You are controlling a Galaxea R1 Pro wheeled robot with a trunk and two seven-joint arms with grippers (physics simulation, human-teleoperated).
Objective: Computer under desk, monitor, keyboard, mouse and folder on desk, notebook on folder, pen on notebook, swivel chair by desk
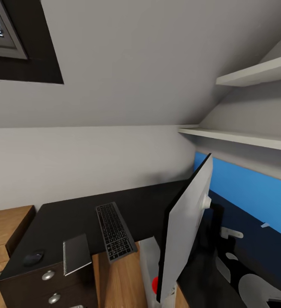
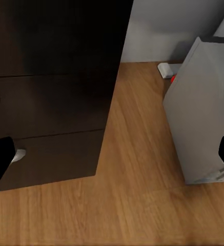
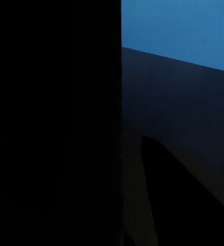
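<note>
The black desk (image 1: 149, 205) carries the black keyboard (image 1: 114, 231), whose near end juts past the desk's inner edge. Left of it lies the dark grey notebook (image 1: 76, 253), and a black mouse (image 1: 33, 258) sits by the desk's left corner. My right arm holds up the monitor (image 1: 185, 231), edge-on and tilted at the right, grey back showing, with a red dot near its lower end. A light grey box, the computer (image 1: 147, 265) (image 2: 199, 113), stands on the floor beside it. My left gripper (image 2: 112, 159) is open low over the floor, between the drawers and the computer. The right wrist view is mostly black.
Black drawers (image 1: 46, 286) (image 2: 50, 102) with round silver knobs close the desk's left end. A wooden chest of drawers stands further left. White wall shelves (image 1: 252, 137) hang under the sloping ceiling above a blue wall band (image 3: 178, 25). Wood floor (image 2: 132, 169) lies between drawers and computer.
</note>
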